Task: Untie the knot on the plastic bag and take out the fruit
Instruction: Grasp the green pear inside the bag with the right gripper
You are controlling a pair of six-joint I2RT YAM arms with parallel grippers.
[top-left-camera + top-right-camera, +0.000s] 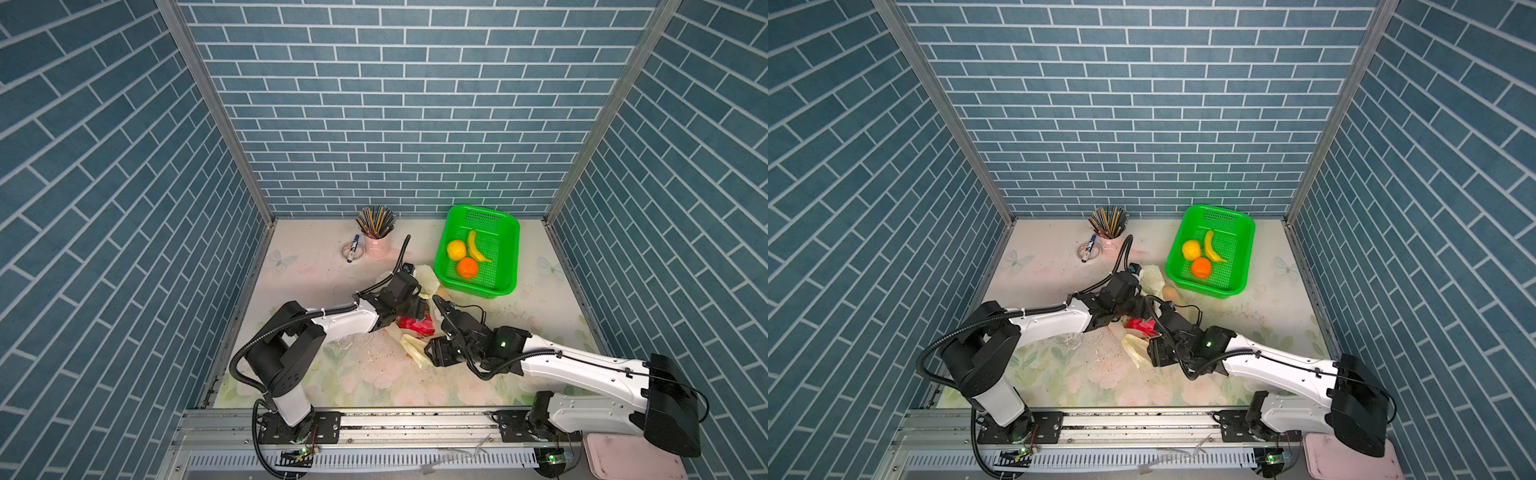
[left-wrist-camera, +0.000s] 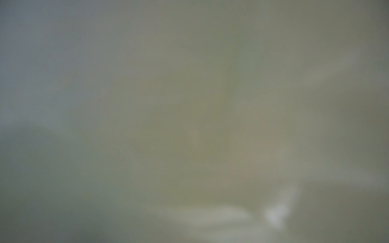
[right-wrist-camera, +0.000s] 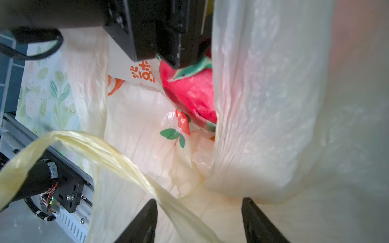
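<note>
White-and-blue marker (image 1: 353, 248) lies across a tape ring (image 1: 362, 251) at the far left of the floral worktop (image 1: 365, 382), just beside a pink cup (image 1: 377, 246) filled with pencils (image 1: 376, 220). Near the worktop centre, the left tool (image 1: 420, 309) reaches down into the open mouth of the plastic bag (image 1: 428, 277), a pale yellow translucent film with orange prints. In the right wrist view its black tip touches the dragon fruit (image 3: 189, 92), which lies inside the bag. Whether its jaws are spread or pressed together cannot be told, and the left wrist view gives only a blurred grey-green haze. A twisted handle strip (image 3: 109, 155) hangs loose across the bag mouth. A rounded orange shape (image 1: 1170, 294) shows at the bag's far edge; whether it sits inside the film cannot be told. The right tool (image 3: 199, 201) is at the near edge of the bag with its jaws spread apart and crumpled film between them. Further right and to the rear stands the green basket (image 1: 473, 292), close to the bag, holding a yellow round fruit (image 1: 456, 249), a banana (image 1: 476, 247) and an orange fruit (image 1: 467, 267).
</note>
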